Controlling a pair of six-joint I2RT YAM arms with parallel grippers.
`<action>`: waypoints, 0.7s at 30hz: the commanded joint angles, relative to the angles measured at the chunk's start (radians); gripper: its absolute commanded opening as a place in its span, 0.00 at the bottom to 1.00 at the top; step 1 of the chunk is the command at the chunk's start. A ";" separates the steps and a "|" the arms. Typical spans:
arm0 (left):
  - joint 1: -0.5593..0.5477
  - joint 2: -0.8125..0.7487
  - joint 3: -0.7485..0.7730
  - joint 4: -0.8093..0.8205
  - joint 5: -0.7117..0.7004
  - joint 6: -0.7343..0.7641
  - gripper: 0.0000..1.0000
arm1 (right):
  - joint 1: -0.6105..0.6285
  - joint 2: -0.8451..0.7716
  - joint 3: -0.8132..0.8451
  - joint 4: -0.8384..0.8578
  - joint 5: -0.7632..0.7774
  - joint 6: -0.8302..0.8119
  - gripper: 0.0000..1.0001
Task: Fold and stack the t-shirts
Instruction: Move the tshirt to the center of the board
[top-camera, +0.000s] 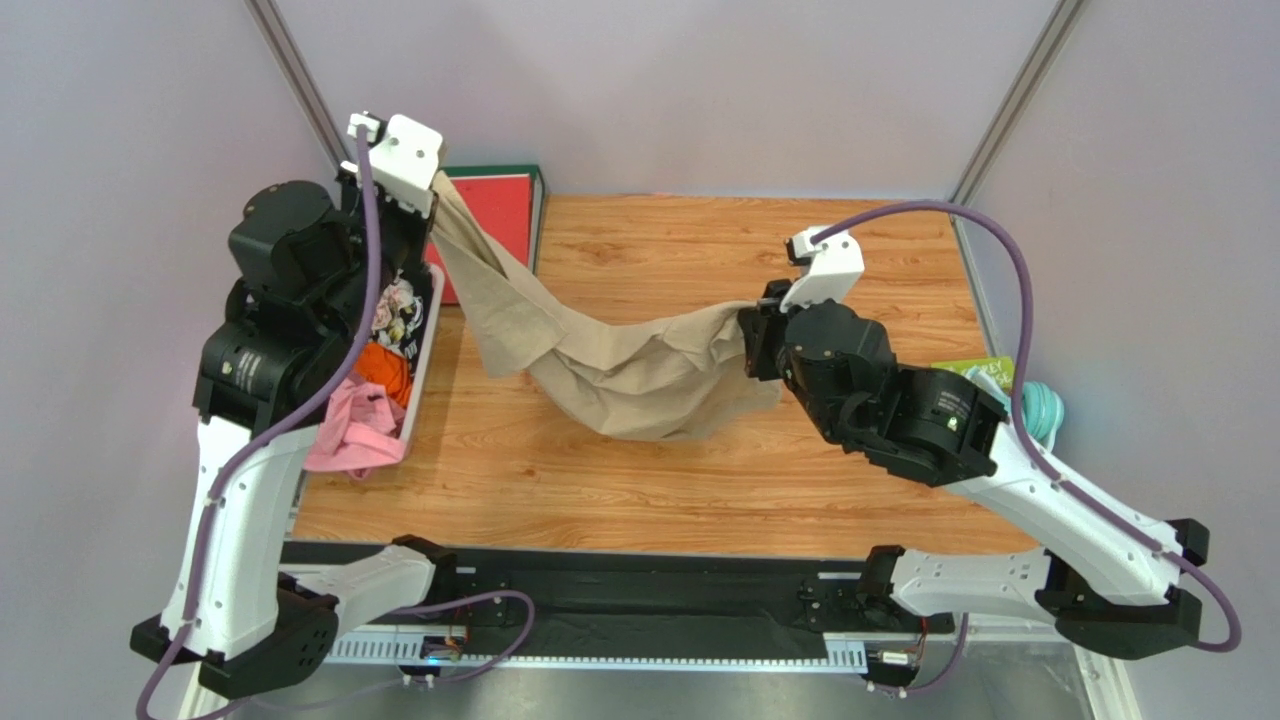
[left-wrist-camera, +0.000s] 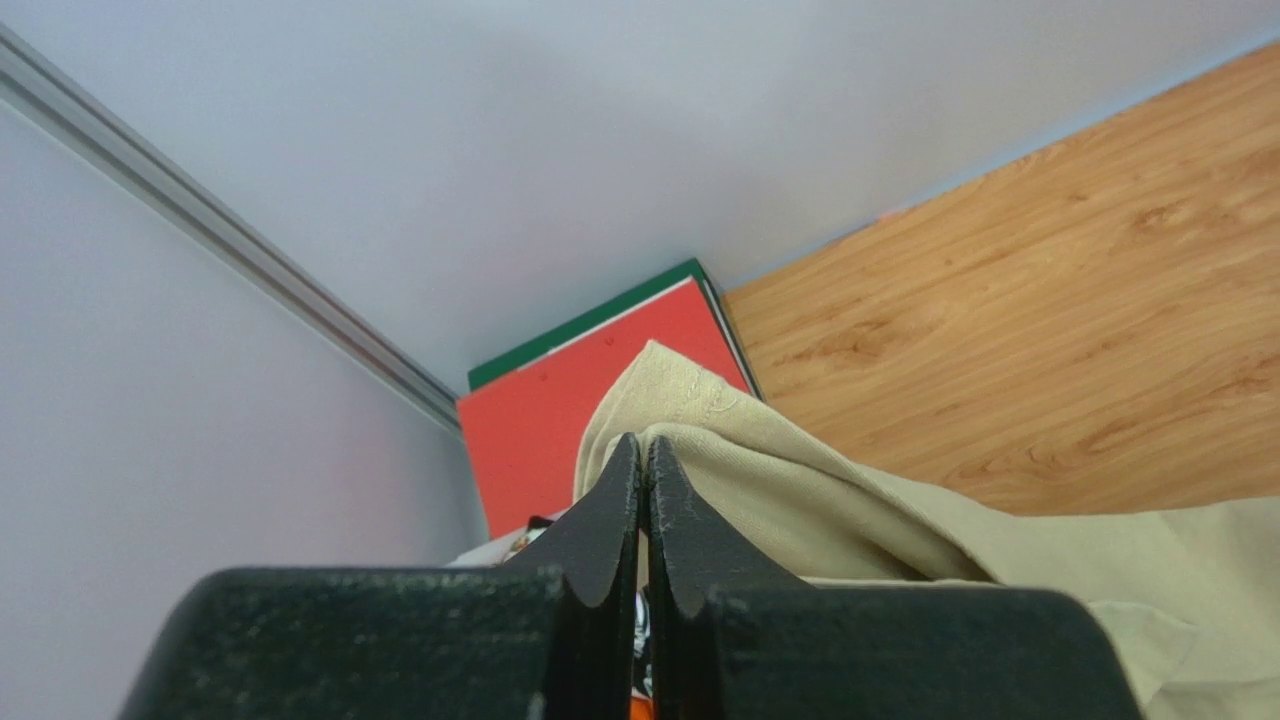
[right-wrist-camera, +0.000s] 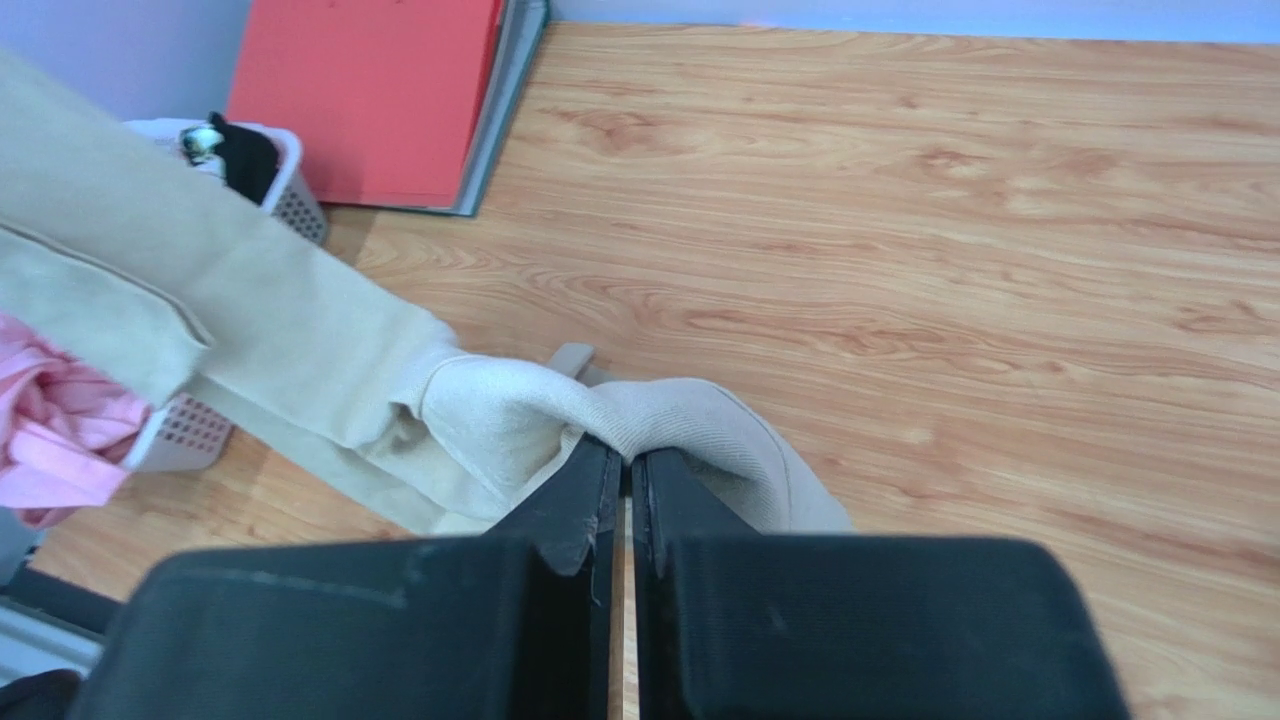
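The left gripper (top-camera: 434, 186) is raised high near the far left corner, jaws pressed together on the t-shirt (top-camera: 631, 383); the right gripper (top-camera: 751, 336) is held lower, over mid-table, likewise clamped on it.

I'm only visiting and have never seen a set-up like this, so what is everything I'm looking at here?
t-shirt: one, tan-beige, slung between both claws, sagging low over the table.
basket: one, white, left table edge.
clothes: pink, orange and flowered pieces, in the basket; number unclear.
folder: one, red with green edge, far-left corner.
items: green and teal, right edge, partly hidden by the arm.
table: one, wood.
left claw: black, shut on the t-shirt, raised.
right claw: black, shut on the t-shirt.
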 joint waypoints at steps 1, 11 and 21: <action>0.001 -0.062 0.067 -0.022 0.013 0.016 0.00 | 0.001 -0.042 0.037 -0.093 0.095 -0.020 0.00; 0.001 -0.097 0.091 -0.096 -0.004 0.084 0.00 | 0.001 -0.148 0.163 -0.147 0.219 -0.100 0.00; 0.001 0.009 0.041 -0.084 0.022 0.079 0.00 | -0.108 -0.064 0.237 -0.124 0.191 -0.184 0.00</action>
